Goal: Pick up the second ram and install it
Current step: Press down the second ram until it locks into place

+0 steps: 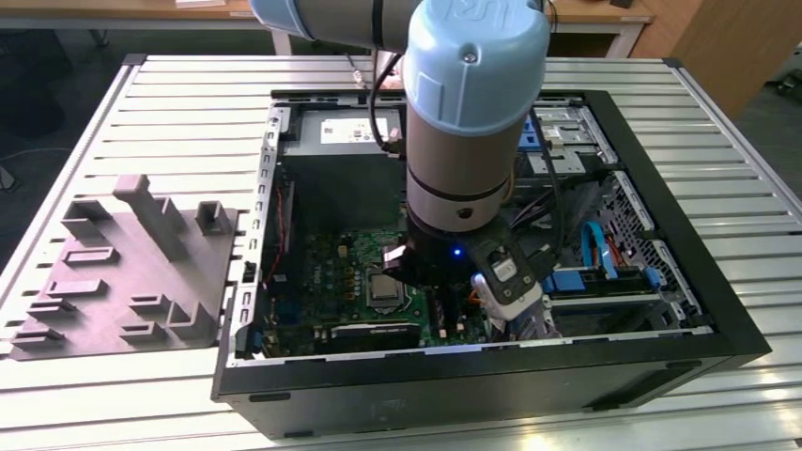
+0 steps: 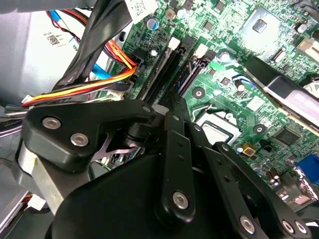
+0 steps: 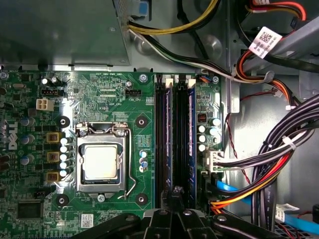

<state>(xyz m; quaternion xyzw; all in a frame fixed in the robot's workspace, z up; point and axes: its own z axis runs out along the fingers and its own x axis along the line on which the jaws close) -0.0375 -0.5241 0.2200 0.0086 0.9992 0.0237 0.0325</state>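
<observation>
1. Fingers (image 3: 175, 191) narrow, tips drawn together w/ no gap showing betw. them. They hang low over the black memory slots (image 3: 160, 144), right at the slots' end. Nothing is seen pinched in them.
2. Exterior view's left: grey moulded fixture (image 1: 126, 272) lies on the slatted desk (image 1: 188, 103), just beside the open PC case (image 1: 501, 376).
3. Mid: arm (image 1: 470, 122) reaches straight down into the case, its wrist above the green motherboard (image 3: 109, 84).
4. First wrist view: CPU (image 3: 101, 163) sits in its socket w/ the latch down, near the slots but apart from them.
5. Second ram (image 3: 191, 144): dark bluish-green stick standing on edge in a slot, on the side by the cable bundle. A like bluish strip shows in the neighbouring slot, so can't tell for sure which stick is which.
6. Exterior view's right: cable bundle (image 3: 279, 154), black, red, orange and yellow, runs along the case wall next to the slots.
</observation>
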